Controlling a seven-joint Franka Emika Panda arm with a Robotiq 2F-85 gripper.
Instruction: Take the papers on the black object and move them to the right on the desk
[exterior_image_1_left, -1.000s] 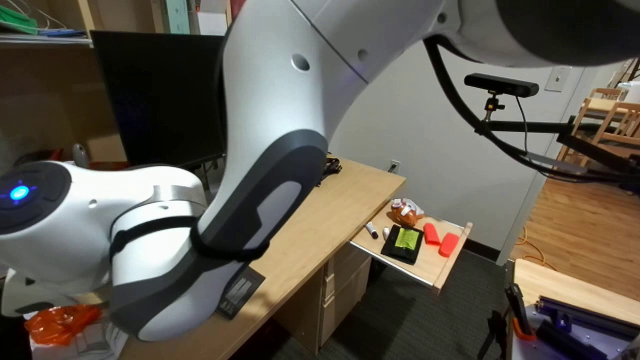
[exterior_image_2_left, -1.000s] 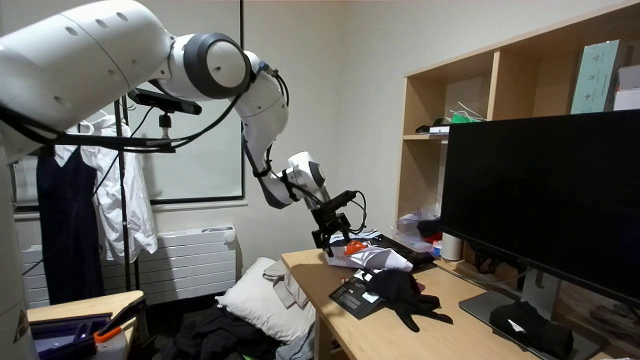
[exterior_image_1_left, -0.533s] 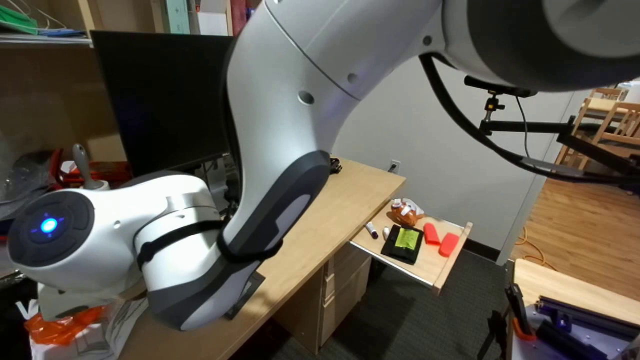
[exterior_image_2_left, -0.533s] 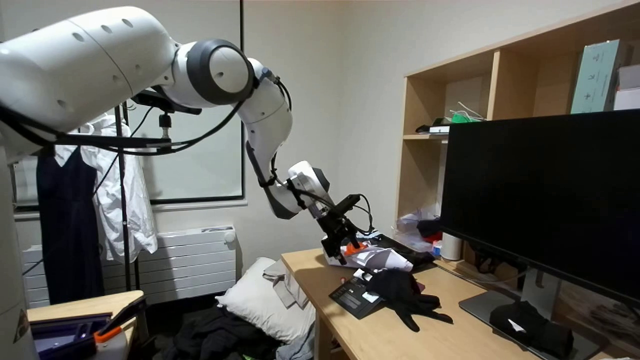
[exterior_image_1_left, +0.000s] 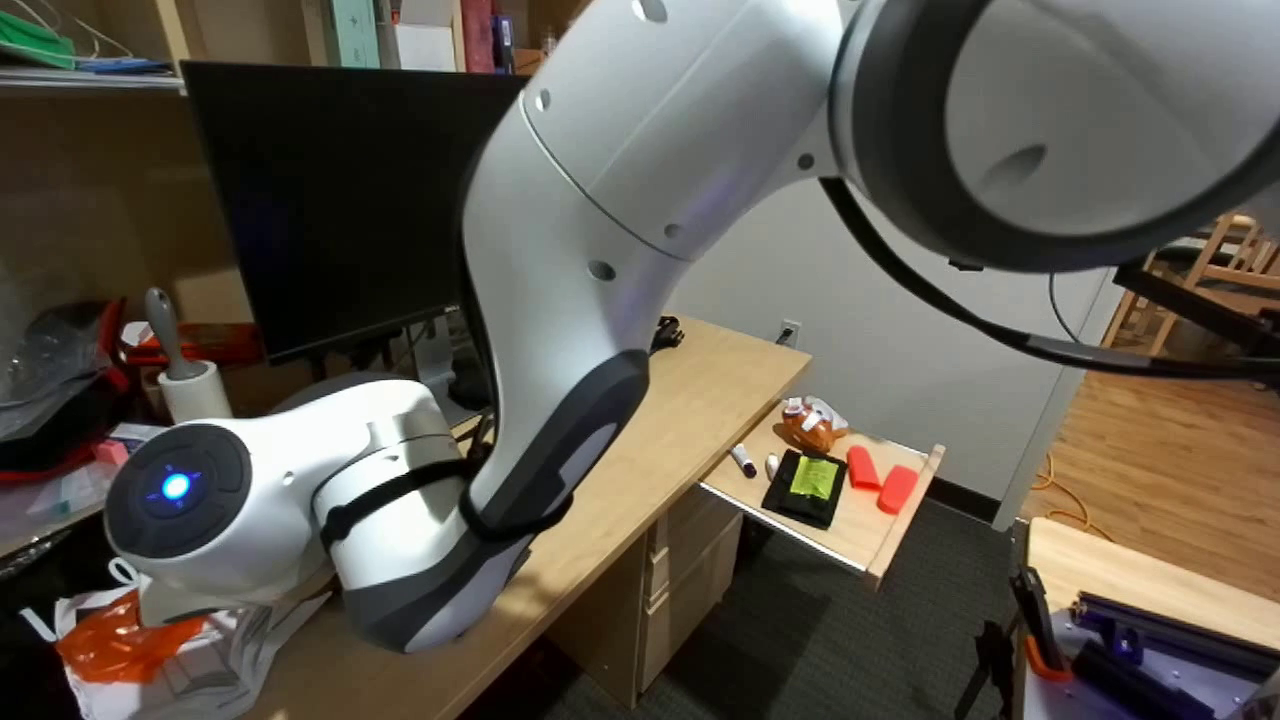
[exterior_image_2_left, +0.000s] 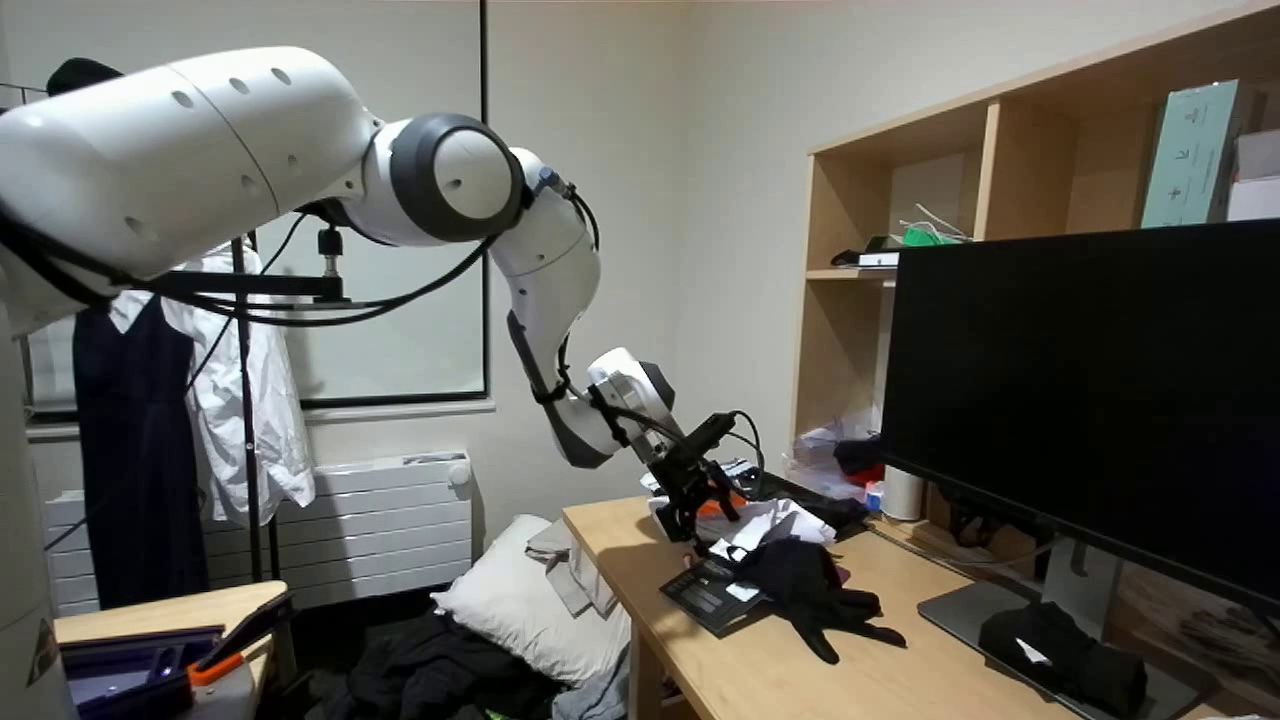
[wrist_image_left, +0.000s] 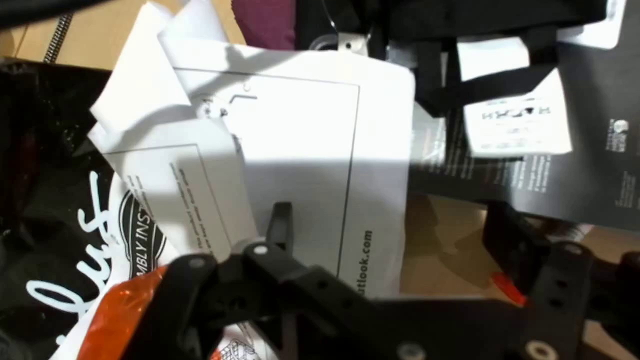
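Note:
The papers (wrist_image_left: 310, 120), white sheets with grey and dark printing, lie loose and curled, and they also show in both exterior views (exterior_image_1_left: 200, 675) (exterior_image_2_left: 785, 520). They partly overlie the black object (wrist_image_left: 45, 160), a glossy black bag with white lettering, which also shows in an exterior view (exterior_image_2_left: 815, 500). My gripper (wrist_image_left: 392, 225) is open and points down over the papers' edge. One finger is over the sheets, the other over bare desk beside them. In an exterior view my gripper (exterior_image_2_left: 715, 530) is at the papers' near side. The desk (exterior_image_1_left: 600, 510) is light wood.
Orange plastic (wrist_image_left: 117, 310) lies on the papers. A black printed card (exterior_image_2_left: 705, 597) and a black glove (exterior_image_2_left: 815, 590) lie beside them. A large monitor (exterior_image_2_left: 1080, 400) stands behind. A pulled-out tray (exterior_image_1_left: 860, 540) holds small items. A small red thing (wrist_image_left: 507, 289) lies near one finger.
The arm and gripper have moved lower and along the desk toward the black card. The papers have shifted slightly and look more curled. The gripper remains open.

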